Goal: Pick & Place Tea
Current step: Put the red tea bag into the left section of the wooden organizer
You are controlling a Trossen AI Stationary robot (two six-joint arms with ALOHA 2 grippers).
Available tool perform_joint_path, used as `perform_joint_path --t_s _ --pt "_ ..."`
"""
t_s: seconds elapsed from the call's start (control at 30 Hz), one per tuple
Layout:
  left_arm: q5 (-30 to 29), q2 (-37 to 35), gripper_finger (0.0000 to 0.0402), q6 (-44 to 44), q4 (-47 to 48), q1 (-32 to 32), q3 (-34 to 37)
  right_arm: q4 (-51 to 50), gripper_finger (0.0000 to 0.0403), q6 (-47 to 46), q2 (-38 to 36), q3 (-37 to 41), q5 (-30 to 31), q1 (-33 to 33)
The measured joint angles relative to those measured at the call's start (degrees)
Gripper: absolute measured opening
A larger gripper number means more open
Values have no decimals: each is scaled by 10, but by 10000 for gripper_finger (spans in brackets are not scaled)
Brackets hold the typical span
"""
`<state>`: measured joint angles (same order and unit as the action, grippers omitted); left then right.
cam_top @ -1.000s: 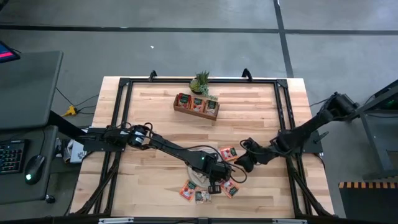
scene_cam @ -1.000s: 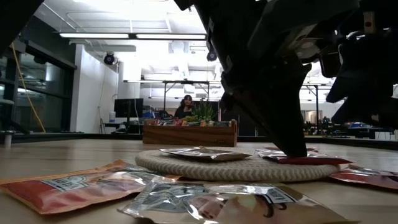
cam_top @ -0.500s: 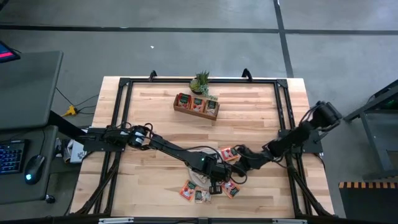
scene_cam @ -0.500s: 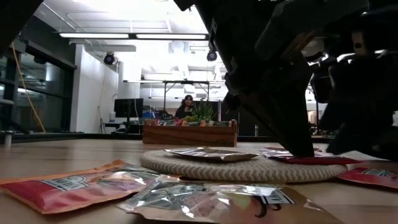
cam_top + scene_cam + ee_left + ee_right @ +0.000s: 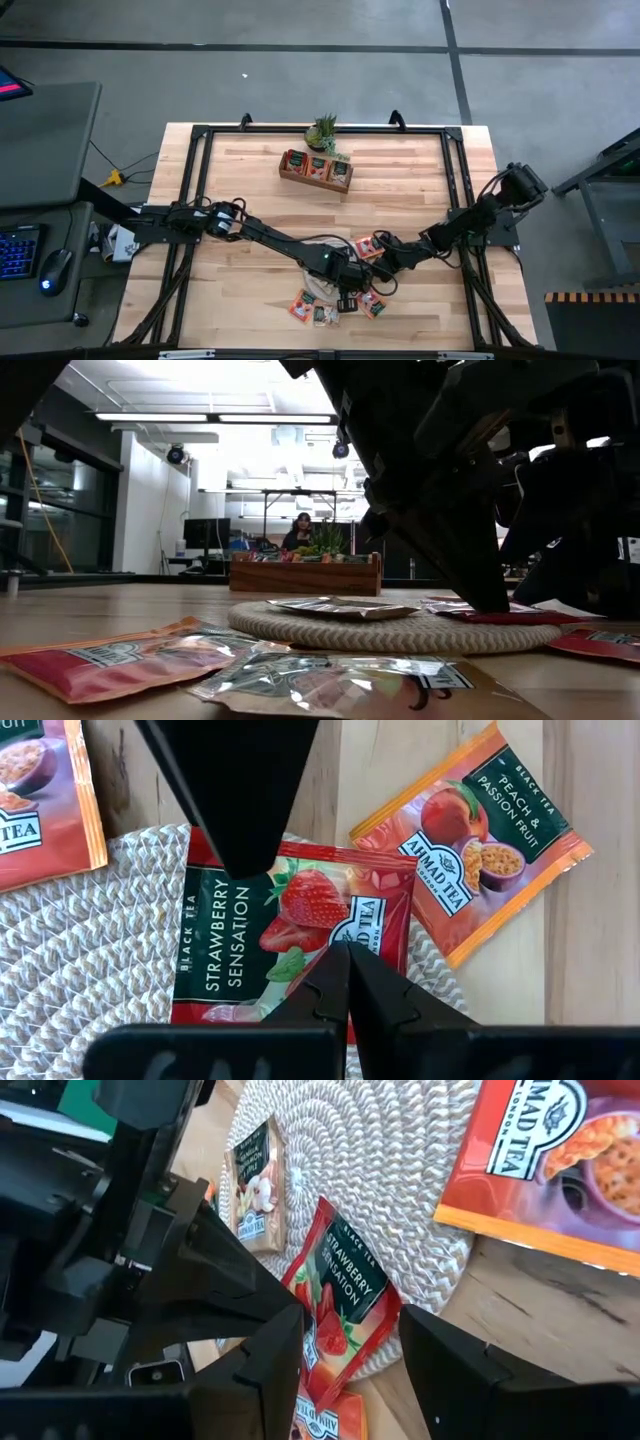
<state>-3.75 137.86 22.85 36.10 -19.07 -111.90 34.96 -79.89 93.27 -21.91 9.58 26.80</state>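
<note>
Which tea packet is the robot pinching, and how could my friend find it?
Look for the round woven mat near the table's front edge. On it lies the strawberry sachet, pinched at one edge by the left gripper with its fingers shut. It alone shows red strawberries on a dark green band; the sachet beside it shows a peach.

Hidden and cropped sachets

Strawberry sachet (image 5: 290, 945) partly covered by dark fingers (image 5: 240, 790); peach sachet (image 5: 560, 1160) cut off at upper right.
</note>
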Motion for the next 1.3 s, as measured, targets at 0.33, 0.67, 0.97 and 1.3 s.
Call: perform_joint_path --t_s 0.33,0.67,0.97,1.3 --pt "-3 0 0 -1 0 0 0 -3 163 11 0 1 -19 -6" --pt "-3 0 0 -5 1 0 0 -10 163 41 5 1 -94 -44" --pt "-1 0 0 -21 -5 0 0 -36 163 121 5 0 -152 -78" --pt "4 0 0 -21 -5 3 0 -54 163 174 7 -10 -176 -89"
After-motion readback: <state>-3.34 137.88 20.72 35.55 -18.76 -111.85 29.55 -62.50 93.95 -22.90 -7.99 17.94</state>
